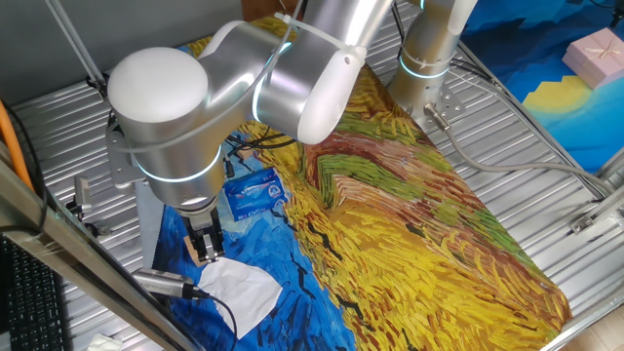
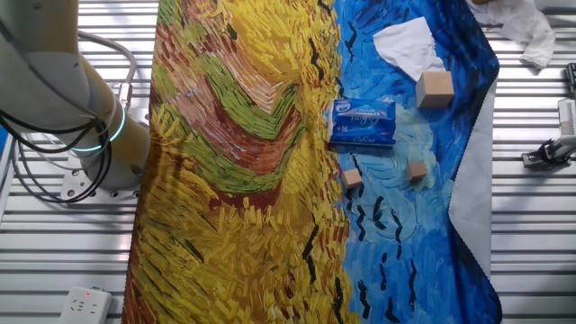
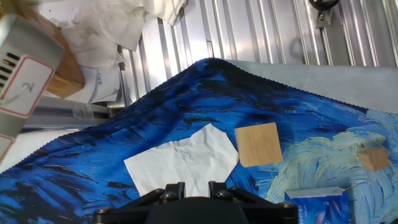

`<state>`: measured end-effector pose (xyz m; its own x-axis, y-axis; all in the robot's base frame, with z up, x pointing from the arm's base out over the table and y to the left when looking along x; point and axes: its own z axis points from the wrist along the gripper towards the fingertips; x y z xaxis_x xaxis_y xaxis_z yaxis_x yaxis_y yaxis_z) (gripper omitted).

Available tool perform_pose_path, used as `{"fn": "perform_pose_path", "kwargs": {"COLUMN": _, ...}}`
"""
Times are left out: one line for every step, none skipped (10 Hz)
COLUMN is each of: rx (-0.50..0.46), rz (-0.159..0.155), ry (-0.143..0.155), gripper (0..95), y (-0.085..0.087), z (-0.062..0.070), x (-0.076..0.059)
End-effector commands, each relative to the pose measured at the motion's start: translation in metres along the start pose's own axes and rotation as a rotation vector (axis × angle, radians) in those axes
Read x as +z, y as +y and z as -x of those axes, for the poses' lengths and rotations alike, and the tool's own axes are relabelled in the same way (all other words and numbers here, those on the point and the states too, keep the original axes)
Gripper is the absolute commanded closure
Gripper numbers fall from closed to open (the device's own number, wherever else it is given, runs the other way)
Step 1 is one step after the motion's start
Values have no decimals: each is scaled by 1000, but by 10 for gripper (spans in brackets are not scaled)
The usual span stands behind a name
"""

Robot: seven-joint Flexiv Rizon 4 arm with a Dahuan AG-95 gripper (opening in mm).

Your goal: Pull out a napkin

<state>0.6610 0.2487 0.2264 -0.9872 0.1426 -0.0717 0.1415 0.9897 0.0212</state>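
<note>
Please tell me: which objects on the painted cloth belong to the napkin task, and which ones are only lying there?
Belonging to the job:
- crumpled white paper napkin
- small blue rectangular tissue pack
- two-finger gripper

Only lying there:
- large tan wooden cube
- two small tan wooden cubes
- crumpled white papers off the cloth

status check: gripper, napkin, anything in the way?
Gripper above napkin, jaw state unclear. Napkin flat on blue cloth, out of the tissue pack. Large wooden cube beside it, not touching.
</note>
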Motion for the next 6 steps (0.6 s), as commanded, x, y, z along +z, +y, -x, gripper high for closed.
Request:
{"fn": "perform_pose_path", "kwargs": {"rx": -6, "rz": -4, "ry": 2, "gripper": 760, "y": 0, "z": 0, "x": 0}}
{"fn": "perform_pose_path", "kwargs": {"rx": -16, "rz": -11, "ry": 0, "gripper": 760, "y": 0, "z": 0, "x": 0}}
{"fn": "perform_pose_path", "kwargs": {"rx": -16, "rz": -17, "ry": -4, "gripper": 760, "y": 0, "z": 0, "x": 0}}
{"fn": "perform_pose_path", "kwargs": {"rx": -5, "rz": -19, "ry": -4, "gripper": 950, "y": 0, "z": 0, "x": 0}}
{"fn": "perform_pose_path", "kwargs": {"rx": -3, "rz": -19, "ry": -4, "gripper": 950, "y": 0, "z": 0, "x": 0}}
{"fn": "perform_pose_path", "kwargs": {"rx": 4, "rz": -20, "ry": -2, "gripper": 950, "y": 0, "z": 0, "x": 0}}
